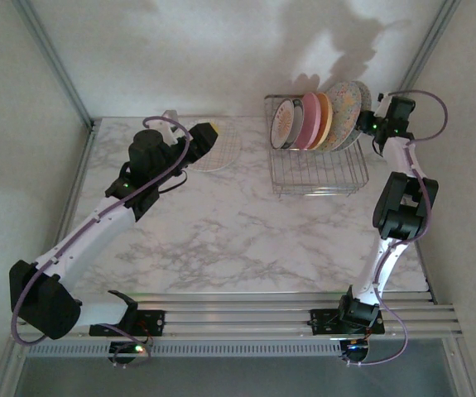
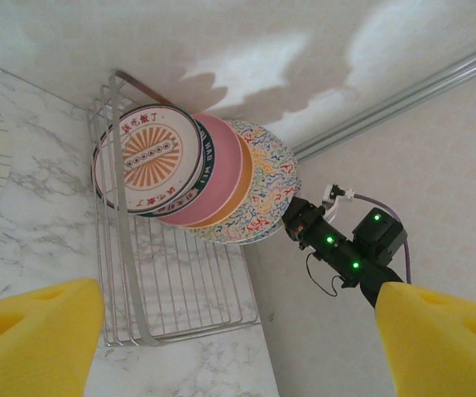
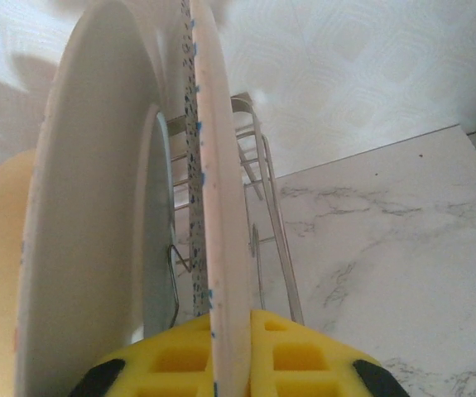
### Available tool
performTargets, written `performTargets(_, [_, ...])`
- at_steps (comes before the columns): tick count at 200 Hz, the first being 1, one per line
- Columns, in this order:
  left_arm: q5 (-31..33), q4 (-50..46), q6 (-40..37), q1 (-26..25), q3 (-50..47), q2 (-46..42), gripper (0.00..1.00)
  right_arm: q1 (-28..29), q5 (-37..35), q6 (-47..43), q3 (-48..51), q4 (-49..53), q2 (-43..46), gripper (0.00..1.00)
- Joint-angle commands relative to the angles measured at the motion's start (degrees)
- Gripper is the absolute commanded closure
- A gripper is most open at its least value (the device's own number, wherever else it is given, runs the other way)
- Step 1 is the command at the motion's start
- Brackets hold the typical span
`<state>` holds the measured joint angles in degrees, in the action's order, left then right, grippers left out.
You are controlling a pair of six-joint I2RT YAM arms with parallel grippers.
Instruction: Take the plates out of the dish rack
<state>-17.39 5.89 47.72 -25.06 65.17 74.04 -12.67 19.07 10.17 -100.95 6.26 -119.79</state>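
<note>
The dish rack [image 1: 316, 174] stands at the back right with several plates upright in it: a white one with a dark-red rim [image 2: 146, 157], a pink one [image 2: 219, 169], an orange one [image 1: 324, 118] and speckled ones [image 2: 266, 186]. My right gripper [image 1: 371, 125] is at the right end of the row. In the right wrist view its yellow pads [image 3: 304, 356] are shut on the rim of the outermost speckled plate [image 3: 221, 207], with another plate [image 3: 88, 231] just beside it. My left gripper [image 1: 204, 136] hangs open over the back left of the table, its yellow fingers [image 2: 31, 339] wide apart.
A white plate with blue grid lines [image 1: 218, 153] lies flat on the marble table [image 1: 221, 231] under the left gripper. Walls close in behind the rack and along its right side [image 2: 436, 149]. The rack's front half [image 2: 180, 281] holds nothing.
</note>
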Motion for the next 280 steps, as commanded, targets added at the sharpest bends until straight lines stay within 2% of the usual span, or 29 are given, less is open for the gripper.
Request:
performTargets(1, [-1.12, 1.38, -1.03, -0.43, 1.44, -0.20, 0.15, 1.16, -1.50, -3.00, -1.15, -0.30, 2.50, 1.00])
performTargets(44, [-1.32, 3.06, -0.75, -0.43, 1.85, -0.28, 0.15, 2.51, -8.80, -4.81, 4.19, -5.84, 7.71, 1.00])
performTargets(98, [-2.35, 8.69, 0.23, -0.69, 2.56, -0.61, 0.15, 2.76, -12.99, -5.49, 9.61, -10.52, 12.49, 1.00])
performTargets(177, [-3.57, 13.15, 0.64, -1.91, 4.14, -0.13, 0.14, 2.77, -17.39, -6.00, 11.98, -11.14, 16.66, 1.00])
performTargets(280, [-4.66, 13.27, 0.75, -2.54, 5.75, 0.31, 0.14, 2.85, -28.71, -6.67, 17.34, -9.61, 26.01, 1.00])
